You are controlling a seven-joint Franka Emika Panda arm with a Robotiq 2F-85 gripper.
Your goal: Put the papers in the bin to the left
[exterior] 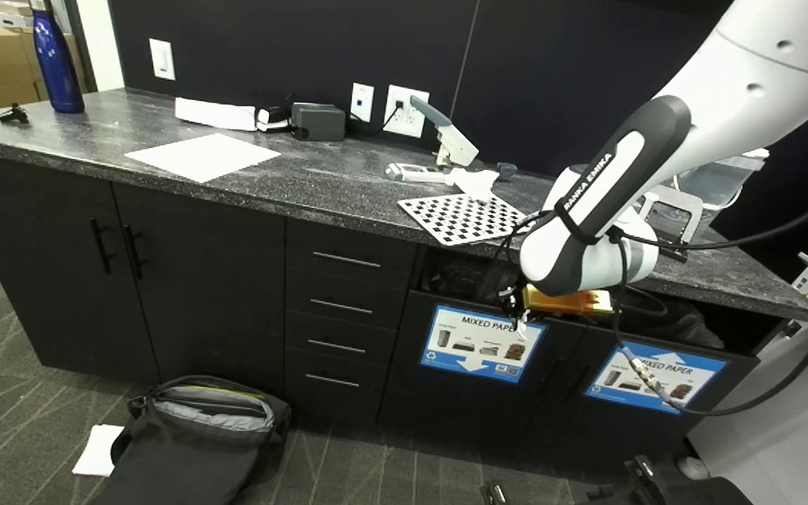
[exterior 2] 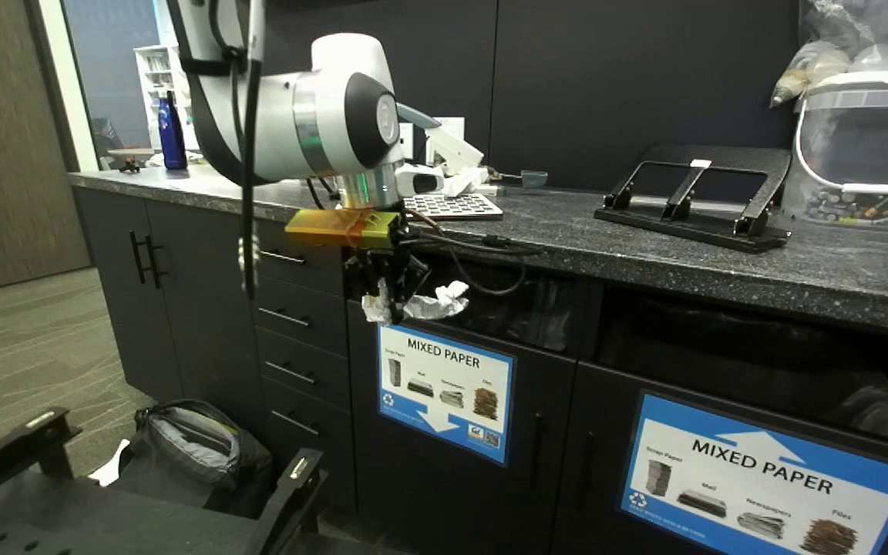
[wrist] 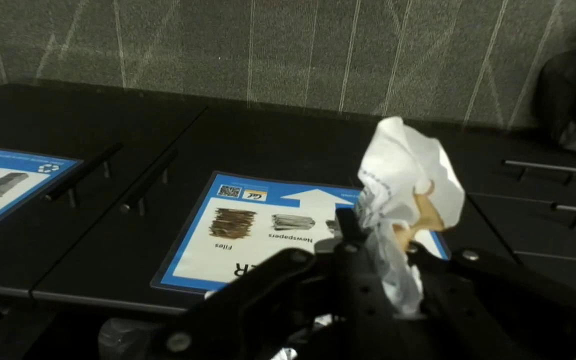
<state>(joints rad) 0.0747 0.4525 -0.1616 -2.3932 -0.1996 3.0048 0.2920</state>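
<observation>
A crumpled white paper with a tan stain (wrist: 408, 180) is pinched in my gripper (wrist: 383, 242), whose fingers are shut on it; the paper sticks out on both sides. In an exterior view the gripper (exterior 2: 391, 303) points down, with a paper end (exterior 2: 438, 303) jutting sideways. It hangs around the top edge of the left bin (exterior 2: 444, 493), just above that bin's MIXED PAPER label (exterior 2: 444, 389). How far in front of the opening it stands I cannot tell. What looks like another crumpled paper (exterior: 475, 184) lies on the counter by the checkered board.
The dark counter (exterior 2: 552, 223) overhangs the bin opening, close to the gripper. A second bin with a like label (exterior 2: 768, 470) stands to the right. On the counter are a checkered board (exterior: 463, 219), a black stand (exterior 2: 691, 200) and a clear bucket (exterior 2: 860, 154).
</observation>
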